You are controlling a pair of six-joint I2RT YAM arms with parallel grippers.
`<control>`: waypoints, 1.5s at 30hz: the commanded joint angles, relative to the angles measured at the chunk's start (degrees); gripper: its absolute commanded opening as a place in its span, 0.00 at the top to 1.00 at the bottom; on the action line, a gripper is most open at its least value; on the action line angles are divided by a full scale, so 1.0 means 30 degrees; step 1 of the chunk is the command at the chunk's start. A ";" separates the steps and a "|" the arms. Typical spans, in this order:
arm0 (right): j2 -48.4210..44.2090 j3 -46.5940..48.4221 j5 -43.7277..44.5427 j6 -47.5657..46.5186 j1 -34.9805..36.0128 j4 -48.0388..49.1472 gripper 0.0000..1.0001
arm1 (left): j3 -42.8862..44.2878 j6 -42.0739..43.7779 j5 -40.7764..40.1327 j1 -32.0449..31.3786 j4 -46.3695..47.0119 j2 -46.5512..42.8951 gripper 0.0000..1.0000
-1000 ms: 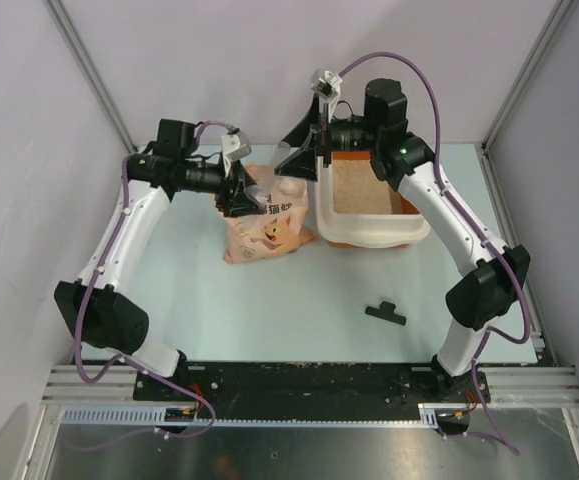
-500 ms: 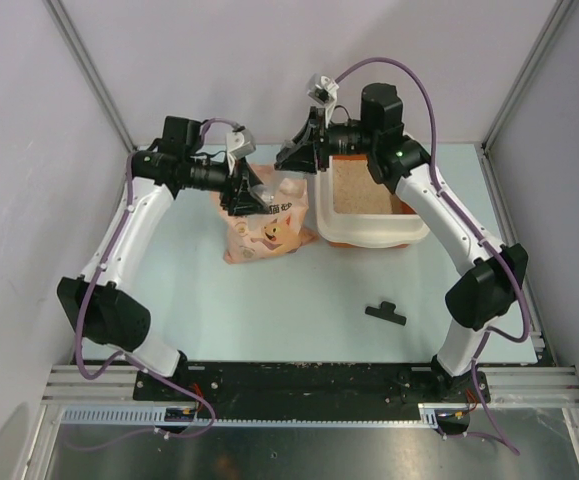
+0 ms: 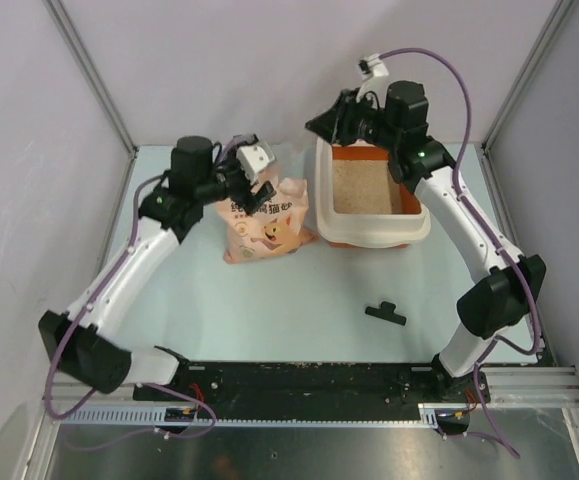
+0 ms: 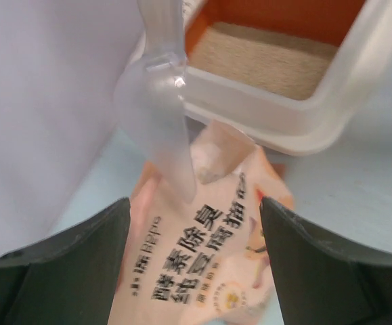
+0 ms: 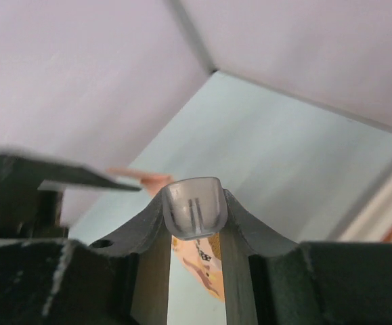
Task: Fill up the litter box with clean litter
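Observation:
The litter box (image 3: 369,236), cream rim and orange walls, stands at the back right with tan clean litter (image 3: 364,190) in it. The left wrist view shows its near rim (image 4: 284,125) and the litter (image 4: 270,61). A pink-peach litter bag (image 3: 264,225) stands just left of the box. My left gripper (image 3: 256,190) hovers over the bag's top, open, its fingers either side of the printed bag (image 4: 202,257). My right gripper (image 3: 331,125) is at the box's far left corner, shut on a clear plastic scoop (image 5: 193,203). The scoop's bowl (image 4: 156,115) points down at the bag's mouth.
A small black clip (image 3: 385,314) lies on the table in front of the box. Walls and corner posts close in the back and both sides. The left arm's dark blurred shape (image 5: 47,176) shows close to my right gripper.
My left gripper has opened wider and its arm has shifted back over the bag. My right gripper closed on the scoop and moved right and back toward the box's far corner.

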 commanded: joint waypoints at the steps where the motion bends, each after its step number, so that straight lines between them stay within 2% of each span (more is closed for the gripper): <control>1: -0.1435 0.0165 0.7051 0.4358 -0.0441 -0.0719 1.00 | -0.3996 0.2809 -0.5669 -0.2630 0.8716 -0.2977 0.19; 2: -0.1377 -0.0010 0.6908 0.5350 -0.0791 -0.0782 1.00 | -0.4853 0.4412 -0.6833 -0.3128 1.0188 -0.3245 0.18; 4: -0.1319 -0.0041 0.6819 0.5885 -0.1056 -0.0898 1.00 | -0.6639 0.5886 -0.7777 -0.4360 1.3435 -0.3481 0.19; 5: -0.1318 -0.0070 0.6616 0.6322 -0.1406 -0.0928 1.00 | -0.6881 0.6938 -0.8304 -0.4683 1.4267 -0.3279 0.20; 7: -0.1289 -0.0128 0.6497 0.6822 -0.1730 -0.0958 1.00 | -0.6507 0.7211 -0.9568 -0.5213 1.5616 -0.2375 0.23; 12: -0.1523 -0.0742 0.5970 0.7439 -0.2229 -0.0783 1.00 | -0.4893 0.7240 -1.1384 -0.5272 1.6909 -0.0263 0.28; 18: -0.1378 -0.1066 0.5149 0.7528 -0.2435 -0.0109 1.00 | -0.3693 0.8472 -1.0771 -0.5243 1.8549 0.2316 0.32; 26: -0.1055 -0.0920 0.4476 0.7557 -0.2582 0.0534 1.00 | -0.1963 0.8470 -1.0594 -0.5243 1.8728 0.4807 0.35; 29: -0.0909 -0.0745 0.4124 0.7411 -0.2669 0.0828 1.00 | -0.1173 0.8794 -1.0916 -0.5155 1.8786 0.5628 0.49; 30: -0.0879 -0.0715 0.4123 0.7411 -0.2669 0.0858 1.00 | -0.0765 0.8707 -1.1004 -0.5097 1.8787 0.5804 0.61; 32: -0.0850 -0.0802 0.4094 0.7440 -0.2699 0.0888 1.00 | -0.0440 0.8648 -1.0976 -0.5009 1.8816 0.6098 0.74; 33: -0.0849 -0.0802 0.4094 0.7469 -0.2757 0.0859 1.00 | -0.0293 0.8647 -1.0918 -0.4979 1.8816 0.6214 0.86; 35: -0.0733 -0.0802 0.3978 0.7498 -0.2844 0.0917 1.00 | -0.0175 0.8589 -1.0888 -0.4950 1.8816 0.6449 1.00; 36: -0.0761 -0.0773 0.3861 0.7412 -0.2932 0.1004 0.91 | 0.0000 0.8328 -1.1004 -0.4950 1.8816 0.6566 1.00; 37: -0.0704 -0.0715 0.3280 0.7179 -0.2933 0.1150 0.73 | 0.0059 0.8064 -1.1063 -0.4950 1.8787 0.6654 1.00; 38: -0.0703 -0.0715 0.2636 0.6741 -0.3136 0.1615 0.50 | 0.0147 0.7800 -1.1209 -0.4892 1.8787 0.6829 1.00; 39: -0.0674 -0.0512 0.0309 0.5113 -0.3341 0.1968 0.15 | 0.0380 0.7131 -1.1442 -0.4862 1.8613 0.6860 1.00; 40: -0.0703 -0.0394 -0.0932 0.4255 -0.3546 0.2349 0.01 | 0.0556 0.6747 -1.1299 -0.4746 1.8321 0.6831 1.00; 44: -0.1083 0.0543 -0.4862 0.0797 -0.5301 0.1363 0.00 | 0.2048 0.4053 -0.7731 -0.4101 1.3005 0.6129 1.00; 45: -0.1084 0.0719 -0.6727 0.0007 -0.6147 0.1183 0.00 | 0.2806 0.3323 -0.6854 -0.3955 1.1884 0.5925 1.00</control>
